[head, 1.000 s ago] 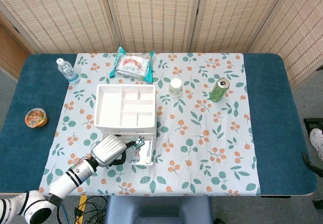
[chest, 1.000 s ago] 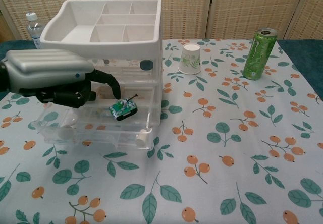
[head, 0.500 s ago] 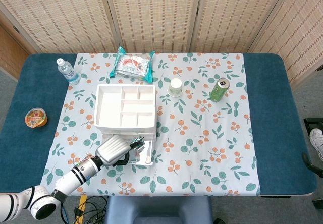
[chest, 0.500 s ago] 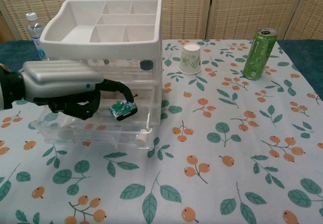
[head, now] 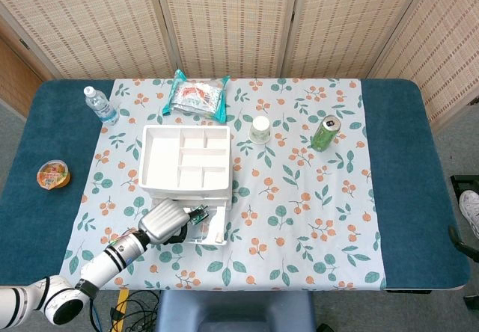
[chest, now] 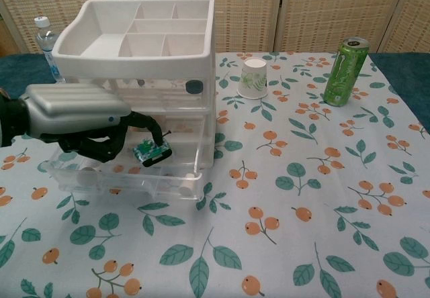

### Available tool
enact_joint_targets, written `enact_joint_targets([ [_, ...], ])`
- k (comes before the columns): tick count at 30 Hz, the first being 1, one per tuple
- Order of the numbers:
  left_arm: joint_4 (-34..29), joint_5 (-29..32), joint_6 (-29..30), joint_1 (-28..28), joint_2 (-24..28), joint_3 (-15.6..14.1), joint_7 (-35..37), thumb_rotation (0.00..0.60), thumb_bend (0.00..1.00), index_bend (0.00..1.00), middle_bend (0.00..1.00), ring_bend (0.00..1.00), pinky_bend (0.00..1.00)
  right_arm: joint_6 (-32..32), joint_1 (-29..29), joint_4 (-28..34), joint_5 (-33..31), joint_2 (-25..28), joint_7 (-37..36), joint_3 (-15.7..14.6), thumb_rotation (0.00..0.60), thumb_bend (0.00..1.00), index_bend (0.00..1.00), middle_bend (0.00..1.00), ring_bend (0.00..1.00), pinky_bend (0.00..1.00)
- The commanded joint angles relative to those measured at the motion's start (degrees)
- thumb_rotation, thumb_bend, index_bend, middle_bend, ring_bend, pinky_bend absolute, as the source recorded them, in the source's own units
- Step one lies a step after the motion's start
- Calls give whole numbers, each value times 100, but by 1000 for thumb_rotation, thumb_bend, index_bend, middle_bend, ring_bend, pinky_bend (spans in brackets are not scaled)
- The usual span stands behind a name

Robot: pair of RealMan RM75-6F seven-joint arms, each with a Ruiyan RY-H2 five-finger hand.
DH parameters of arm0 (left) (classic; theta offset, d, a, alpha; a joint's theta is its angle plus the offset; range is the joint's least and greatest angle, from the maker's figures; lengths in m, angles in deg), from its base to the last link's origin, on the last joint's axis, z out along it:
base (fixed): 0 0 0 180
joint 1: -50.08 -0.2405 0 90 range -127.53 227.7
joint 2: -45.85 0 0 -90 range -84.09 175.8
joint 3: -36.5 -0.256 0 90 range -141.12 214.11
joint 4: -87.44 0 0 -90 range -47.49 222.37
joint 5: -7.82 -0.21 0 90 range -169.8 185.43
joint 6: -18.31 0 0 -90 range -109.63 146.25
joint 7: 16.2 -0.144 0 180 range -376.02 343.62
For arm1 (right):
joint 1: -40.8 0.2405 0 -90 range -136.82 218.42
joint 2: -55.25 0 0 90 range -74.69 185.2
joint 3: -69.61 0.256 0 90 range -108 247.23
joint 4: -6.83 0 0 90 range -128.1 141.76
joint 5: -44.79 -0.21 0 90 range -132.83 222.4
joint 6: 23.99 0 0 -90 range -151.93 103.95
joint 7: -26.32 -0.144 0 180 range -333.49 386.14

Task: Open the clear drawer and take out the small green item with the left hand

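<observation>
— Where does the organizer (head: 185, 160) sit?
— Left of centre, with its drawer (chest: 127, 170) pulled out toward the bottom edge. The left hand (chest: 77, 120) reaches in from the lower left, touching the small item (chest: 151, 152) in the drawer.
— And around it?
— Snack bag (head: 197, 96) behind, bottle (head: 99, 105) upper left, cup (head: 260, 129) and can (head: 325, 133) to the right.

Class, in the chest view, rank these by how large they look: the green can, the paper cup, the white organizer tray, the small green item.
1. white organizer tray
2. green can
3. paper cup
4. small green item
</observation>
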Motion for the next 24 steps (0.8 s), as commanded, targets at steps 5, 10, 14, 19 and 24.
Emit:
enact_joint_targets([
  [5,-239,46,131,-81,179,-65,-245,230,914,261,901,948,1000,1,5,20,4,0,18,3,600,339,0,0,26,57],
  [10,-238,-131,235,-112,192,-41,-163,224,897,263,900,946,1000,30,-8,42,9,10,41,4,600,339,0,0,25,57],
  [14,-106,-515,346,-121,179,-32,39,249,824,265,897,942,1000,53,-23,56,5,23,54,5,600,339,0,0,26,57],
  [19,237,-1208,510,-85,179,-59,467,458,665,266,895,938,1000,68,-33,75,9,44,60,5,600,339,0,0,25,57],
  [24,739,-1867,674,7,103,-125,984,600,453,259,895,936,1000,69,-35,92,18,55,75,1,600,339,0,0,25,57],
])
